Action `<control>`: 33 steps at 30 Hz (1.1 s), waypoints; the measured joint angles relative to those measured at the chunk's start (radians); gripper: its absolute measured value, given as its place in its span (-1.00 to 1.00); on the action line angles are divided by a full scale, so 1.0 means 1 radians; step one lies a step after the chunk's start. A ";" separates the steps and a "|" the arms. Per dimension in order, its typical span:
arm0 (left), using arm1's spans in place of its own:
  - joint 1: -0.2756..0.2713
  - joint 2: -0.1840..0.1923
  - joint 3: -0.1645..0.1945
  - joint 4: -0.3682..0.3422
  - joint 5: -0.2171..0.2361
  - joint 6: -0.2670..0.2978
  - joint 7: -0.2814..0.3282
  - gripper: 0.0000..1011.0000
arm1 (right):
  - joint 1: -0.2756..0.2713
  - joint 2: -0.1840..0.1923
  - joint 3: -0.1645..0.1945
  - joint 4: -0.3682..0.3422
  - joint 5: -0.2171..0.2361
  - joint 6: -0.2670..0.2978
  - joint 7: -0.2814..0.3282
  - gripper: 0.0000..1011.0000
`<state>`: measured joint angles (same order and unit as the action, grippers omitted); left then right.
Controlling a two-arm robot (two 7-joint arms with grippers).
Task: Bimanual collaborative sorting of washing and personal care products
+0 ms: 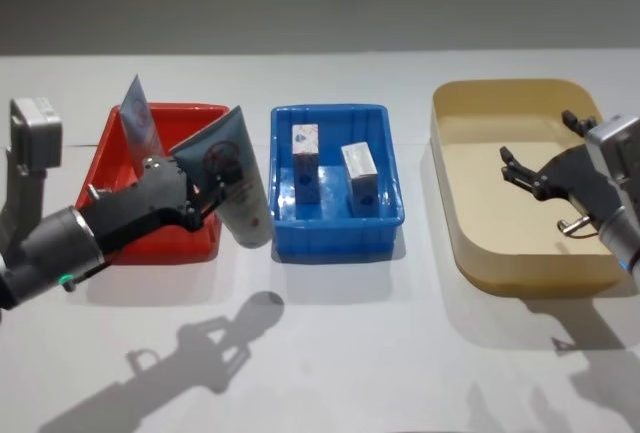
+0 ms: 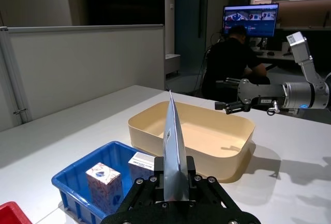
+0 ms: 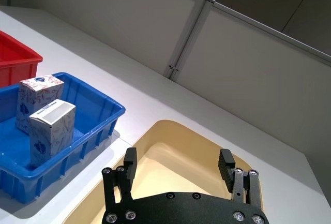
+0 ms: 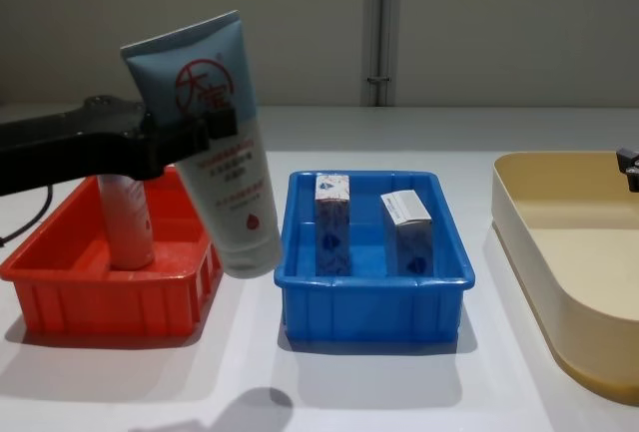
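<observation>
Closest to the lens, reaching in from the left: left claw [image 4: 215,133], pressed flat on the upper body of a squeeze tube [image 4: 225,168], just under its crimped end. Holds it aloft and tilted, white cap pointing down, over the gap between the red tub [image 4: 100,297] and the blue tub [image 4: 374,302]. Red round logo facing forward, just beside the fingers.

Underneath everything, a wide white surface [image 1: 330,353] carrying three tubs in a row.

Largest, on the right: beige tub [image 1: 470,243], shallow, round-cornered, bare inside. Hovering above it, right claw [image 3: 178,158], spread wide and gripping nothing.

On the left, the red tub, with a second tube [image 4: 125,217] standing on end inside, toward the back left corner and behind the held one.

In the middle, the blue tub, holding two tall narrow cartons. Both upright, side by side but not touching: left carton [image 4: 332,222] a little farther back, right carton [image 4: 407,232] nearer the front wall. Blue patterned sides, white tops.
</observation>
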<state>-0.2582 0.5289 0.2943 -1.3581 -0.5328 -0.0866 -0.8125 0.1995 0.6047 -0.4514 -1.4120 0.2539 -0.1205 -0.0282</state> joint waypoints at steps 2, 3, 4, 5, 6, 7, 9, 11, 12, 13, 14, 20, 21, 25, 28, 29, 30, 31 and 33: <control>-0.011 -0.005 0.016 0.001 -0.003 -0.002 -0.013 -0.56 | 0.000 0.000 0.000 0.000 0.000 0.000 0.000 0.98; -0.015 -0.007 0.022 0.002 -0.004 -0.003 -0.018 -0.56 | 0.000 0.000 0.000 0.000 0.000 0.000 0.000 0.98; -0.018 -0.009 0.028 0.003 -0.005 -0.004 -0.022 -0.56 | 0.000 0.000 0.000 0.000 0.000 0.000 0.000 0.98; -0.021 -0.010 0.033 0.003 -0.006 -0.005 -0.025 -0.56 | 0.000 0.000 0.000 0.000 0.000 0.000 0.000 0.98; -0.027 -0.014 0.044 0.005 -0.006 -0.006 -0.032 -0.56 | 0.000 0.000 0.000 0.000 0.000 0.000 0.000 0.98; -0.030 -0.015 0.050 0.006 -0.007 -0.007 -0.036 -0.56 | 0.000 0.000 0.000 0.000 0.000 0.000 0.000 0.98; -0.041 -0.020 0.066 0.011 -0.009 -0.009 -0.047 -0.56 | 0.000 0.000 0.000 0.000 0.000 0.000 0.000 0.98; -0.048 -0.024 0.076 0.016 -0.010 -0.009 -0.053 -0.56 | 0.000 0.000 0.000 0.000 0.000 0.000 0.000 0.98; -0.054 -0.027 0.085 0.020 -0.010 -0.011 -0.058 -0.56 | 0.000 0.000 0.000 0.000 0.000 0.000 0.000 0.98; -0.057 -0.029 0.090 0.023 -0.011 -0.011 -0.061 -0.56 | 0.000 0.000 0.000 0.000 0.000 0.000 0.000 0.98; -0.061 -0.032 0.095 0.026 -0.012 -0.011 -0.063 -0.56 | 0.000 0.000 0.000 0.000 0.000 0.000 0.000 0.98; -0.079 -0.047 0.132 0.038 -0.017 -0.012 -0.075 -0.56 | 0.000 0.000 0.000 0.000 0.000 0.000 0.000 0.98; -0.082 -0.049 0.136 0.039 -0.018 -0.012 -0.077 -0.56 | 0.000 0.000 0.000 0.000 0.000 0.000 0.000 0.98; -0.095 -0.062 0.159 0.044 -0.023 -0.013 -0.084 -0.56 | 0.000 0.000 0.000 0.000 0.000 0.000 0.000 0.98; -0.102 -0.069 0.174 0.044 -0.027 -0.013 -0.089 -0.56 | 0.000 0.000 0.000 0.000 0.000 0.000 0.000 0.98; -0.104 -0.071 0.178 0.044 -0.028 -0.013 -0.090 -0.56 | 0.000 0.000 0.000 0.000 0.000 0.000 0.000 0.98; -0.106 -0.072 0.182 0.044 -0.030 -0.013 -0.092 -0.56 | 0.000 0.000 0.000 0.000 0.000 0.000 0.000 0.98; -0.109 -0.076 0.190 0.044 -0.032 -0.013 -0.095 -0.56 | 0.000 0.000 0.000 0.000 0.000 0.000 0.000 0.98; -0.113 -0.079 0.198 0.043 -0.034 -0.013 -0.097 -0.56 | 0.000 0.000 0.000 0.000 0.000 0.000 0.000 0.98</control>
<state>-0.3709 0.4495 0.4925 -1.3154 -0.5664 -0.0999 -0.9094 0.1995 0.6047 -0.4514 -1.4120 0.2539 -0.1206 -0.0283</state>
